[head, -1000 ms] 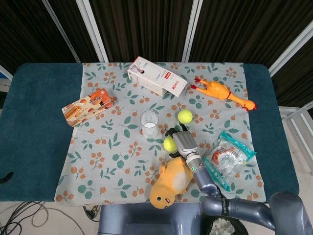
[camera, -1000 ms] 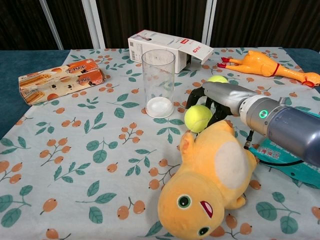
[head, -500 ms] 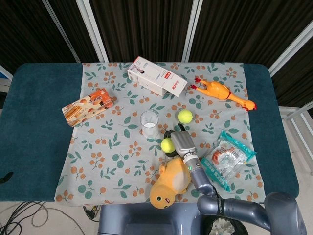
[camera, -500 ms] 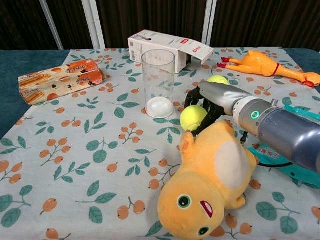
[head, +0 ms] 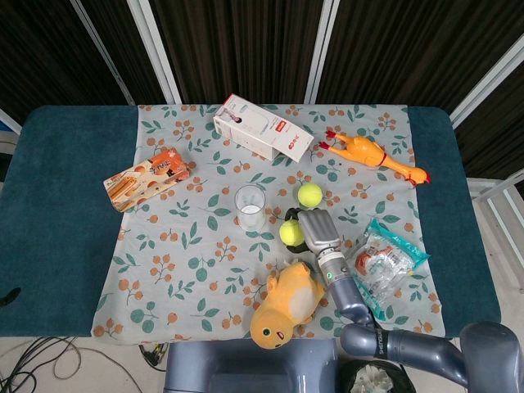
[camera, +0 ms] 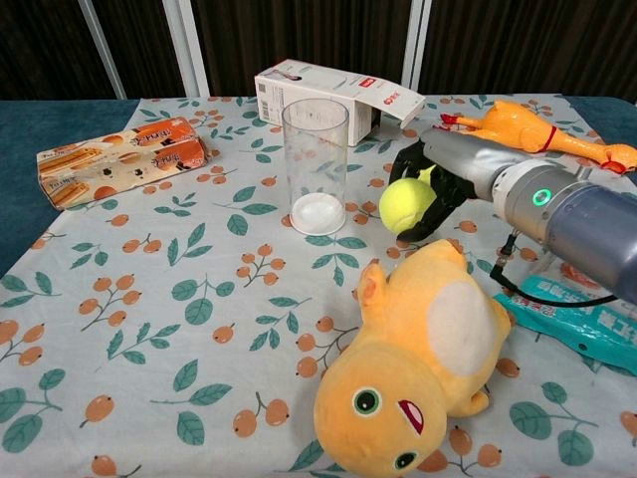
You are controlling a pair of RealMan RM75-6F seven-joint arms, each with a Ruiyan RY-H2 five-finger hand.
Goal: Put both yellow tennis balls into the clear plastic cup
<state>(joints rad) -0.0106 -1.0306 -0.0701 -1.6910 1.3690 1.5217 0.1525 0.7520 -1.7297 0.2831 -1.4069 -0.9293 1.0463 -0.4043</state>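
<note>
The clear plastic cup (head: 250, 206) (camera: 316, 164) stands upright in the middle of the cloth, with only a white base showing inside. My right hand (head: 317, 230) (camera: 450, 171) grips one yellow tennis ball (head: 291, 232) (camera: 406, 206), held above the cloth to the right of the cup and apart from it. The other yellow tennis ball (head: 309, 194) lies on the cloth just beyond the hand; in the chest view the hand hides most of it. Only a dark fingertip of my left hand appears, at the left edge of the head view.
A yellow plush toy (head: 286, 303) (camera: 423, 349) lies just in front of the hand. A teal snack bag (head: 381, 260) is to the right, a rubber chicken (head: 372, 155) at back right, a white carton (head: 262, 127) behind the cup, a biscuit box (head: 146, 178) at left.
My right hand has lifted the tennis ball off the plush's edge and carried it up and slightly right, further back on the table. Cup and second ball have not moved.
</note>
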